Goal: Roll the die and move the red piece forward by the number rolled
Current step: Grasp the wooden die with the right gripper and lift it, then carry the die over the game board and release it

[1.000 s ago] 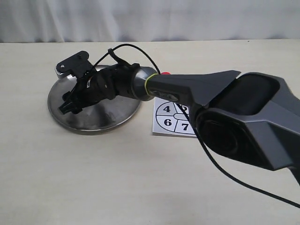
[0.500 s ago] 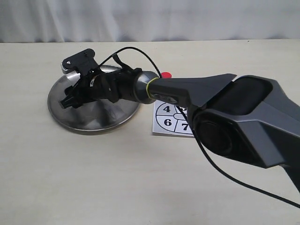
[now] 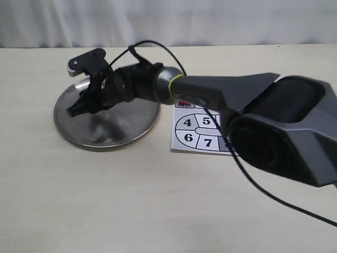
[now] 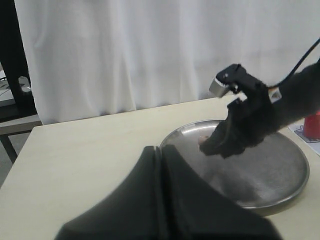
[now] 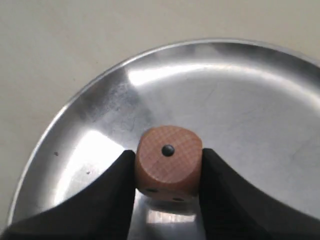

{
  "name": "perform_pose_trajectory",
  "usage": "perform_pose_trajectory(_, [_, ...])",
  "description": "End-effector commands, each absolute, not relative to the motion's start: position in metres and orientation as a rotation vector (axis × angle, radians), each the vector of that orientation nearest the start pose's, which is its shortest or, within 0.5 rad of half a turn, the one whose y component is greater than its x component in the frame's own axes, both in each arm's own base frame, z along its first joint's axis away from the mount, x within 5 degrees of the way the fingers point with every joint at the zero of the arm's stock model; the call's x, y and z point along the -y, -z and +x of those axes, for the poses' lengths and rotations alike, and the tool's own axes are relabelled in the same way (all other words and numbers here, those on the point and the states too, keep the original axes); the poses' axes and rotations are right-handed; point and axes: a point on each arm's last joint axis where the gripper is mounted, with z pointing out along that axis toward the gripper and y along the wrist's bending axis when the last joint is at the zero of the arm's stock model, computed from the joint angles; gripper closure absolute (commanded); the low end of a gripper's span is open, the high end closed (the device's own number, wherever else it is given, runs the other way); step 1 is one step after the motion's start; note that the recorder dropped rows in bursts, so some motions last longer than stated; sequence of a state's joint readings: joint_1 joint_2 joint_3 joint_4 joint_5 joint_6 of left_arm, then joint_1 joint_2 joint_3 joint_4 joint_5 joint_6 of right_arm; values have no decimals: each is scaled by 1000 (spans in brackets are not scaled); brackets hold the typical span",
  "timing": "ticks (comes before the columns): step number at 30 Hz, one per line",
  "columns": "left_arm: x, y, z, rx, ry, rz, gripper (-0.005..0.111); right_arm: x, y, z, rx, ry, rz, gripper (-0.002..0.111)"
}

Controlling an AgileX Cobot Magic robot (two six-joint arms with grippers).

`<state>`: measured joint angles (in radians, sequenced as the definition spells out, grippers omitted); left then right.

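Two fingers of the right gripper (image 5: 167, 152) pinch the die (image 5: 169, 167) over the steel dish (image 5: 260, 95), one pip facing the camera — the roll is in hand. Next, they need to part so the die tumbles. Meanwhile the left gripper (image 4: 159, 150) is pressed together; the red piece (image 4: 312, 125) stands near the dish.

A white paper sheet (image 3: 178, 147) on the counter (image 3: 158, 200) carries a printed ring of black-outlined fields with bold black numerals. 4 (image 3: 187, 123) is at the upper left, 5 (image 3: 206, 120) is beside it, 6 (image 3: 188, 138) is under the 4, and 7 (image 3: 207, 142) is under the 5. The dark arm (image 3: 231, 89) hides the rest of the ring. A small red-and-white patch (image 3: 184, 104) on the sheet has print too small to read. In the right wrist view the die (image 5: 168, 161) shows one dark pip on its facing side, and two more pips at the edge of the adjoining side.
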<state>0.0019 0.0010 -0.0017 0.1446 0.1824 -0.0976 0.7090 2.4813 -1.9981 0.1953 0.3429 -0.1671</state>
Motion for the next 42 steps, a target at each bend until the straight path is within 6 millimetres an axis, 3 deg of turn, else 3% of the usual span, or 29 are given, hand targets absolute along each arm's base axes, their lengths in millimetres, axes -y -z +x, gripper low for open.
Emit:
perform_pose_trajectory(1, [-2,-198,56,-1656,-51,16,107,-332,-214,420,-2179,-408,-825,104])
perform_pose_trajectory(6, [-2,-198,56,-1656,-51,16,107,-268,-308,413,-2208,-378,-752,104])
perform_pose_trajectory(9, [-2,-198,56,-1656,-51,16,107,-227,-338,411,-2251,-347,-686,104])
perform_pose_trajectory(12, [-2,-198,56,-1656,-51,16,107,-184,-346,412,-2331,-309,-594,104])
perform_pose_trajectory(15, [-2,-198,56,-1656,-51,16,107,-148,-332,414,-2421,-277,-497,104])
perform_pose_trajectory(20, [-2,-198,56,-1656,-51,16,107,-108,-273,416,-2599,-234,-387,104])
perform_pose_trajectory(26, [-2,-198,56,-1656,-51,16,107,-97,-203,411,-2707,-203,-343,104])
perform_pose_trajectory(30, [-2,-198,56,-1656,-51,16,107,-96,-182,411,-2750,-198,-342,102])
perform_pose_trajectory(33, [-2,-198,56,-1656,-51,16,107,-96,-176,412,-2760,-181,-354,89])
perform_pose_trajectory(36, [-2,-198,56,-1656,-51,16,107,-95,-175,413,-2755,-170,-359,67])
perform_pose_trajectory(37, [-2,-198,56,-1656,-51,16,107,-95,-175,413,-2750,-173,-335,51])
perform_pose_trajectory(38, [-2,-198,56,-1656,-51,16,107,-95,-175,414,-2749,-174,-328,45])
perform_pose_trajectory(39, [-2,-198,56,-1656,-51,16,107,-95,-175,413,-2753,-175,-328,32])
perform_pose_trajectory(42, [-2,-198,56,-1656,-51,16,107,-95,-175,414,-2749,-174,-328,21])
